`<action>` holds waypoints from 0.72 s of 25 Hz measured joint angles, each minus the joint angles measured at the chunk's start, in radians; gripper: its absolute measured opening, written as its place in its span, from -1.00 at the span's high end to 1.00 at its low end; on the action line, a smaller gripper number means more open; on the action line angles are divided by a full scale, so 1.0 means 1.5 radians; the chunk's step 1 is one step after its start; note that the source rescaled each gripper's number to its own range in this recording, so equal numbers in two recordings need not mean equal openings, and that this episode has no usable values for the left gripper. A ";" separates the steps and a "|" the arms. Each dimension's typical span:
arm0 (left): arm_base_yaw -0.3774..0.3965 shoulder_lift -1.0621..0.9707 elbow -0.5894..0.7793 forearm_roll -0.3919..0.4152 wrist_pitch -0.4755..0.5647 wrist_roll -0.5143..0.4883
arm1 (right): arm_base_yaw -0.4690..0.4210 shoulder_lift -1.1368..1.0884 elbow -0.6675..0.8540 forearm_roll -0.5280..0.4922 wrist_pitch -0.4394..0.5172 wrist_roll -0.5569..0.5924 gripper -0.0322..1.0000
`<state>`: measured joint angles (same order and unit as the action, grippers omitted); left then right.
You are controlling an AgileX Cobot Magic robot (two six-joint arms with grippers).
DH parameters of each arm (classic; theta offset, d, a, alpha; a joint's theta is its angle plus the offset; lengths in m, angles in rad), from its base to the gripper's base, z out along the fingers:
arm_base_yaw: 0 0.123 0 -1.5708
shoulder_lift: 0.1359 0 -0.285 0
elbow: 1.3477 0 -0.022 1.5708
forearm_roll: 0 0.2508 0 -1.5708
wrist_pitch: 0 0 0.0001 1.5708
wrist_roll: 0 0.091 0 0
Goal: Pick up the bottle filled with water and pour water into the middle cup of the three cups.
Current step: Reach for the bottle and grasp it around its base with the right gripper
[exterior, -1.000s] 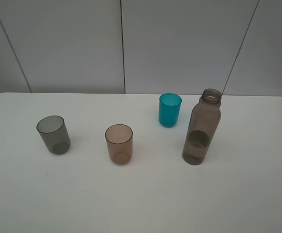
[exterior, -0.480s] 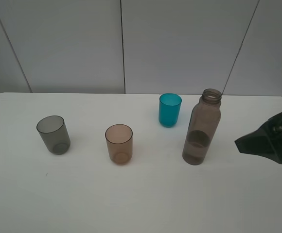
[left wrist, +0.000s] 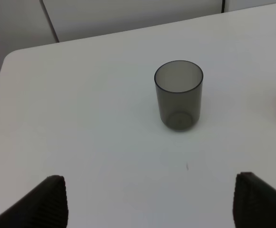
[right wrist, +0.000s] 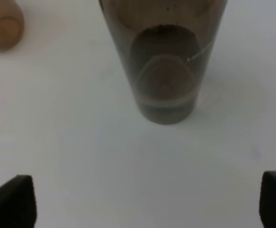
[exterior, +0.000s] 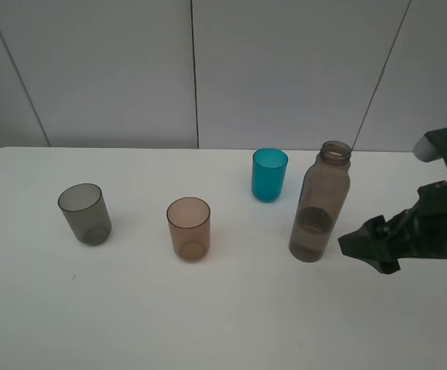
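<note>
— How do the right gripper's (exterior: 367,248) fingers (right wrist: 7,202) stand?
— Spread wide, holding nothing, with the tips just short of the bottle's (exterior: 320,204) lower half.
— And the left gripper (left wrist: 154,204)?
— Wide too, and empty; the grey cup (left wrist: 178,95) stands ahead of it.
— And the bottle?
— Upright on the table (exterior: 208,316), partly filled, right of the middle cup (exterior: 188,229). The teal cup (exterior: 270,175) stands behind, between them.

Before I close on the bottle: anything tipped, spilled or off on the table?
Nothing stands out. The bottle, the grey cup, the middle cup and the teal cup all stand upright and apart, and the table shows no spill. The bottle has no cap, with water in its lower part.
</note>
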<state>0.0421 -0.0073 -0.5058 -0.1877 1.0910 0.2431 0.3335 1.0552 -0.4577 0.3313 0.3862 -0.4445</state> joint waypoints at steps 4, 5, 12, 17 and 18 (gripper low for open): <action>0.000 0.000 0.000 0.000 0.000 0.000 | 0.053 0.039 0.055 0.008 -0.159 0.000 -1.00; 0.000 0.000 0.000 0.000 0.000 0.000 | 0.062 0.048 0.062 0.008 -0.190 0.000 -1.00; 0.000 0.000 0.000 0.000 0.000 0.000 | 0.117 0.122 0.073 0.008 -0.405 0.000 -1.00; 0.000 0.000 0.000 0.000 0.000 0.000 | 0.123 0.176 0.076 0.006 -0.518 0.037 -1.00; 0.000 0.000 0.000 0.000 0.000 0.000 | 0.123 0.186 0.076 0.002 -0.536 0.055 -1.00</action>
<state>0.0421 -0.0073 -0.5058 -0.1877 1.0910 0.2431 0.5176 1.3345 -0.3432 0.3347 -0.4173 -0.3624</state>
